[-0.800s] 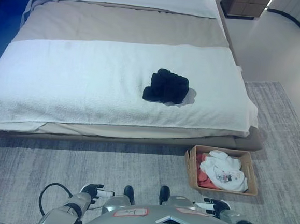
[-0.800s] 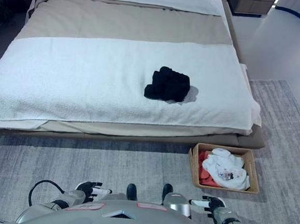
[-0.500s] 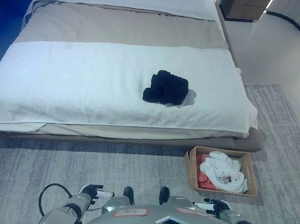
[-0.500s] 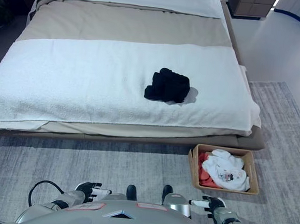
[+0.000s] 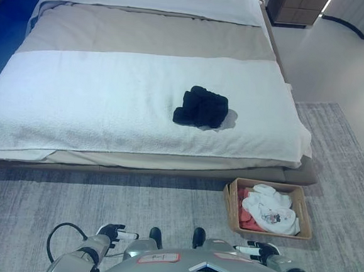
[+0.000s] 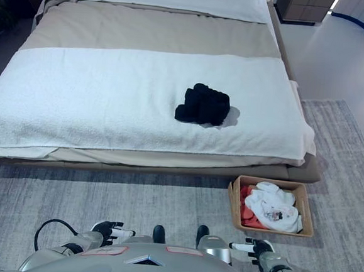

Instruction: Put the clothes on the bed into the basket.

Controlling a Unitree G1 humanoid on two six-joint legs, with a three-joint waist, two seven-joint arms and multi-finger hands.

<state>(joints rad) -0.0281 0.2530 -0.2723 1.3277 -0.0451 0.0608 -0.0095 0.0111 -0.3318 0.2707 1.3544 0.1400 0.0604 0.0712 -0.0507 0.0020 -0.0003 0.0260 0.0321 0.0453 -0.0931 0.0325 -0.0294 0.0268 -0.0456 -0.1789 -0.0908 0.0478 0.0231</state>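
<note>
Head stereo pair, looking down: bed (image 5: 109,99), basket (image 6: 235,200).

We can read no text or numbers; the print on the white garment (image 6: 276,208) is too small.

Grey rug (image 6: 133,195) spread across the lower part of the view, streaked with a fine lighter weave; far edge of it running straight at the right, meeting pale smooth floor (image 6: 345,60); reaching both side borders and the bottom. Pale floor filling the upper right, glossy, with a soft sheen. Dark cabinet (image 6: 302,5) standing on that floor at the top border, cut off by the frame, brown fronts divided by thin lines; only the lower part showing. Dark curved strip (image 6: 362,21) lying on the floor just beside the cabinet, bending toward the right border; too small to identify.
</note>
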